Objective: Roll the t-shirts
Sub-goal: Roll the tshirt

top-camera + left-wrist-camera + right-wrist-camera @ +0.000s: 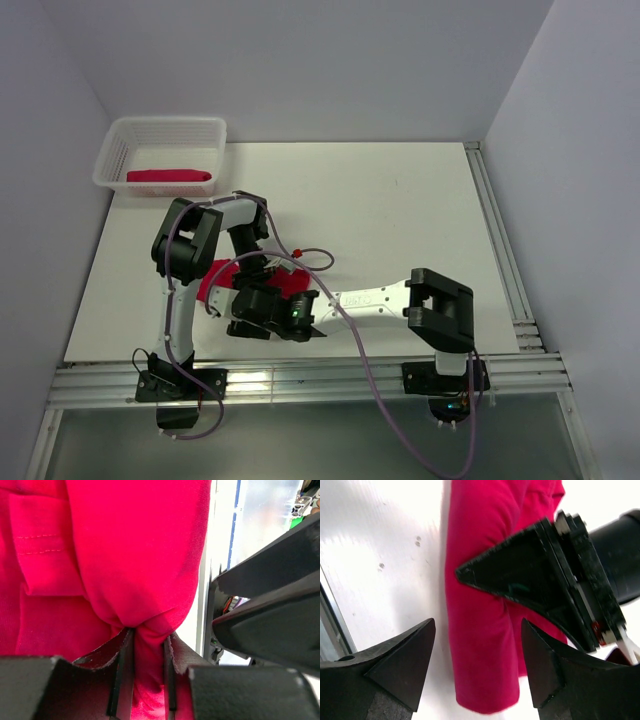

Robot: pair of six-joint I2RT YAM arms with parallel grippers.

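Left gripper (145,645) is pinching bunched shirt (125,555), right gripper (477,625) is hanging spread over it; shirt is risking unrolling if pinch slips.

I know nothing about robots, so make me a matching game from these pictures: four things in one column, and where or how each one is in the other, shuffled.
Things:
1. white basket
2. rolled t-shirt
3. left fingers
4. right fingers

Place or state:
A. spread open astride the other t-shirt
B. at the far left corner of the table
C. pinching a fold of the other t-shirt
D. lying inside the basket

Pairs: 1-B, 2-D, 3-C, 4-A.
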